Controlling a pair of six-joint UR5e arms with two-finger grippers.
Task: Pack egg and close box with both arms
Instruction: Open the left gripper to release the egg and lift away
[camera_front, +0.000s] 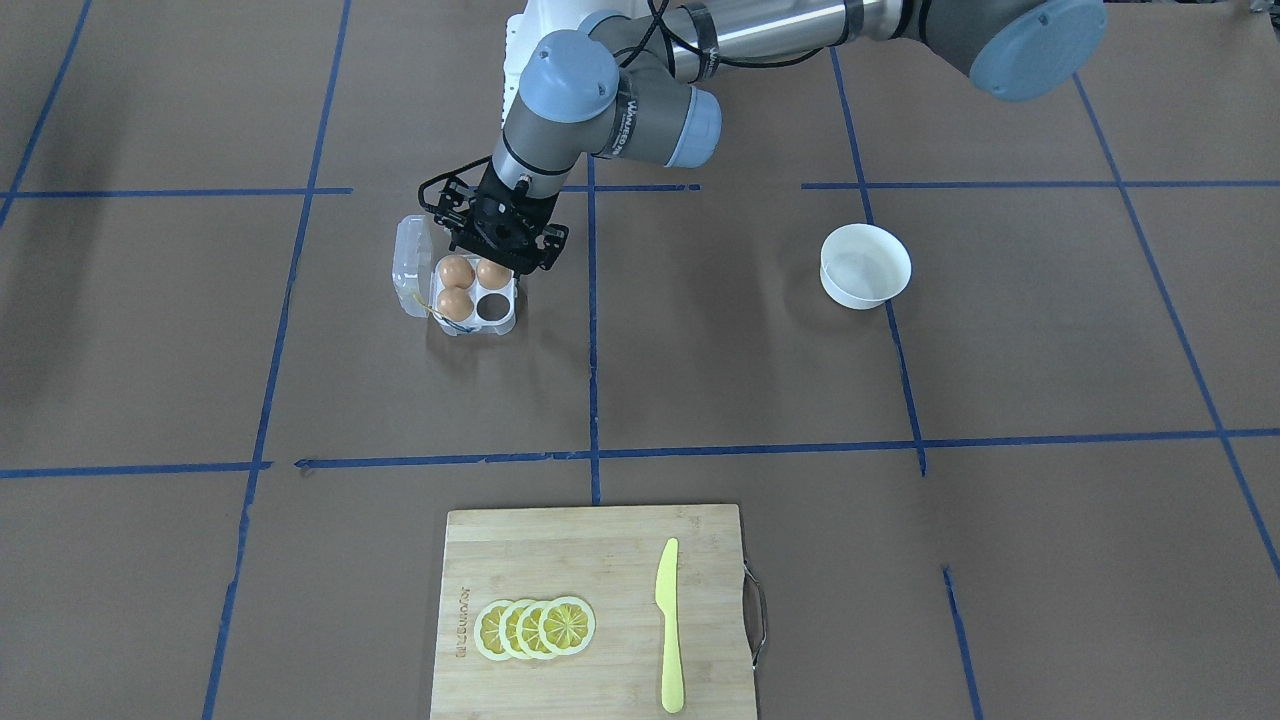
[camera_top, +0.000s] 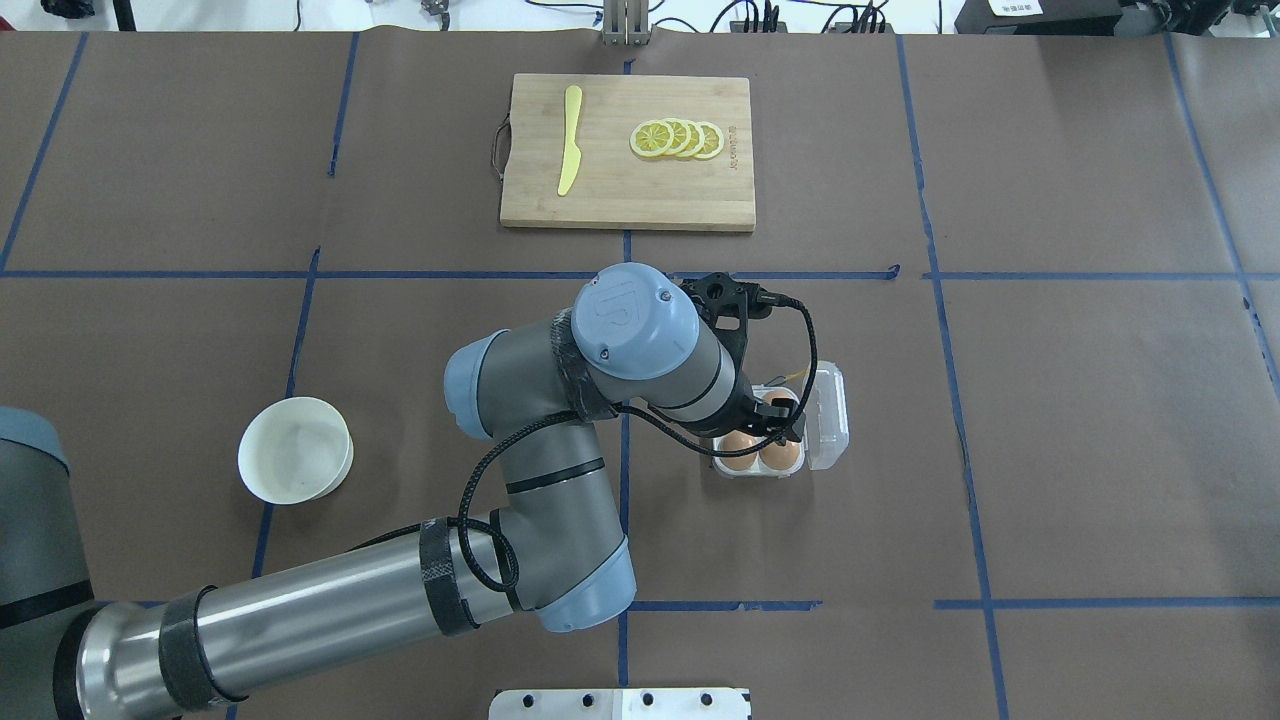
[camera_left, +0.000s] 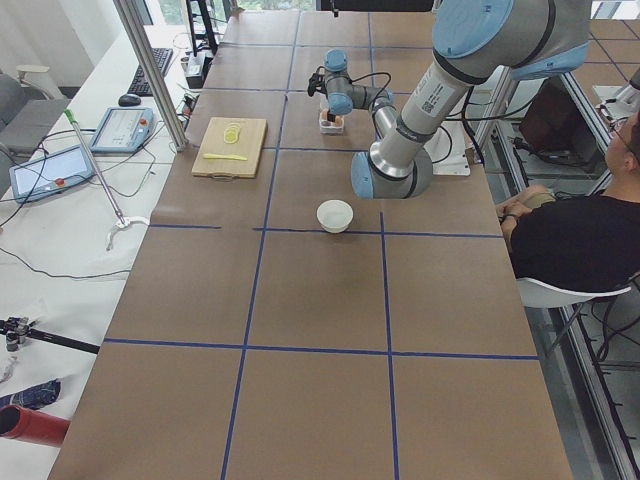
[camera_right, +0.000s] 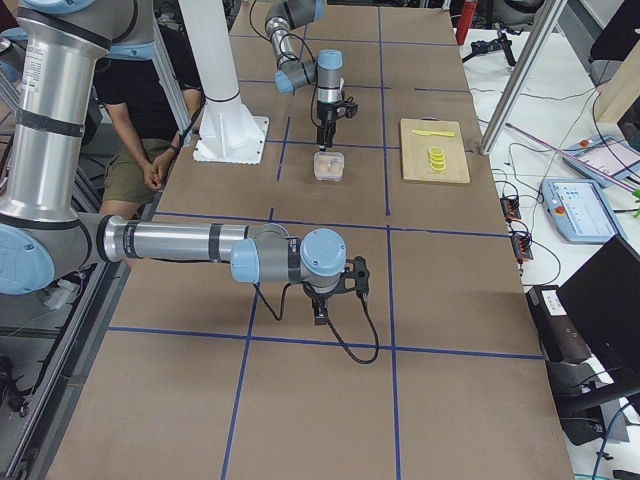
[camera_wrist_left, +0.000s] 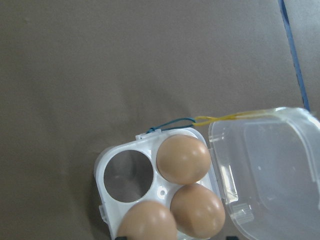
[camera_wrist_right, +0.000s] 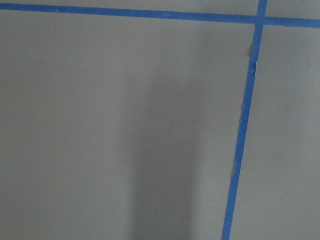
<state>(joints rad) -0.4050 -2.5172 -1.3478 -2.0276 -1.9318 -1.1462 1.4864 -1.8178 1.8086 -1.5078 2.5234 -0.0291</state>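
hovering spread and empty, the black left gripper (camera_front: 500, 250) tops the small clear plastic egg carton (camera_front: 492, 309), lid (camera_top: 828, 415) open toward 3 o'clock overhead.

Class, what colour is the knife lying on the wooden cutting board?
The knife is pale yellow all over, handle and blade alike; the exterior front-facing view shows it best.

Table (camera_front: 900, 560) covered in brown paper, blue tape (camera_front: 592, 380) grid. White bench (camera_left: 40, 300) along far side holds pendants (camera_left: 122, 128), cables, a mouse. Aluminium post (camera_left: 150, 70) at the bench edge. Seated person (camera_left: 575, 240), black shirt, on the opposite side. Bright even light, soft shadows.
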